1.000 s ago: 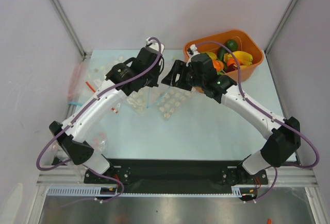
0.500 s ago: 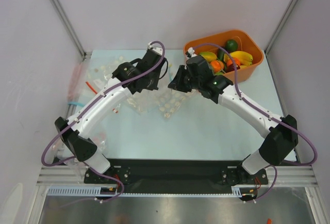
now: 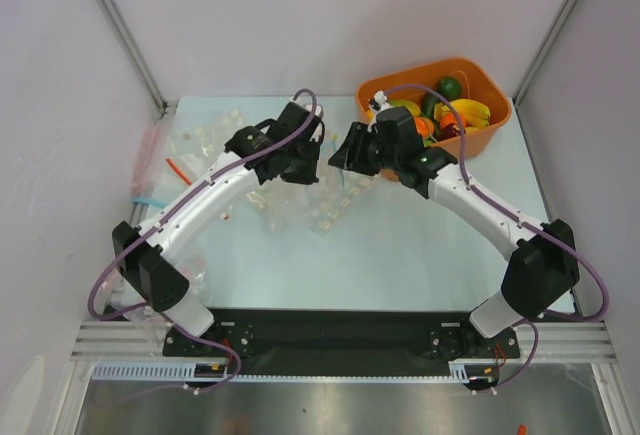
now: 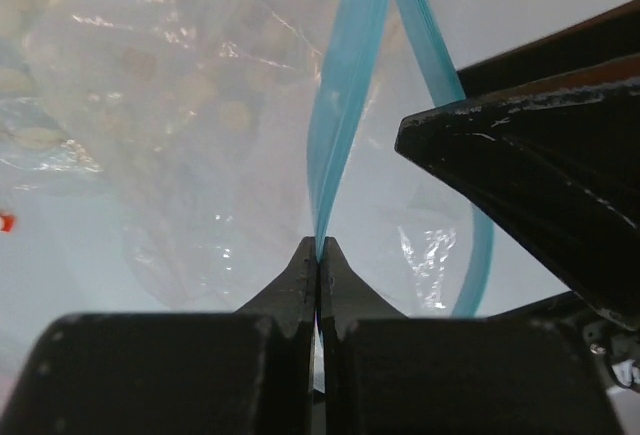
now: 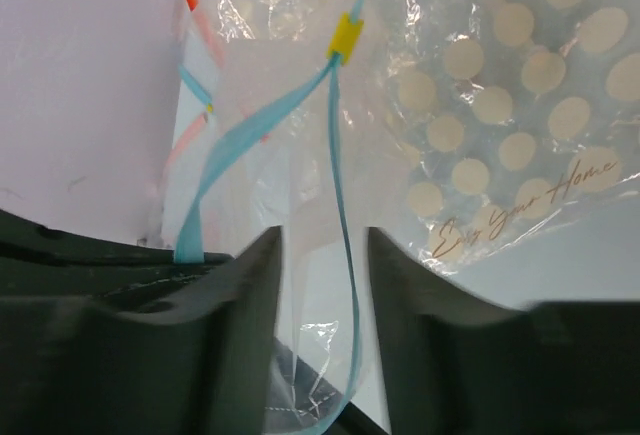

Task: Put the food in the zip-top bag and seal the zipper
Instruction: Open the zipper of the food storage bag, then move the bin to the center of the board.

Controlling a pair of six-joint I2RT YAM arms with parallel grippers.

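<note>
The left hand (image 4: 318,255) is clenched on one side of the blue strip (image 4: 340,105) at the mouth of the clear bag (image 5: 300,155). The bag hangs slack between the two arms, just above the worktop (image 3: 400,245). The right hand (image 5: 322,240) is released, its two fingers apart with the other run of the strip passing between them, not yet pinched. All the toy fruit (image 3: 450,112) sits in the orange basket (image 3: 497,105) at the far right, and none can be seen in the bag. The main risk is in the right hand's closing. That thin strip sits off-centre in the gap and could slide out sideways, or the fingers could catch only loose film, so the mouth would not open evenly. The left hand's grip is narrow, right at the fingertips, and a sharp pull from the other side could tear the strip free and drop the bag. Both runs of the strip meet at a yellow clip (image 5: 346,35), so pulling too far apart would strain that end. A dotted bag (image 5: 500,105) lies just beside it and could be snagged too.
</note>
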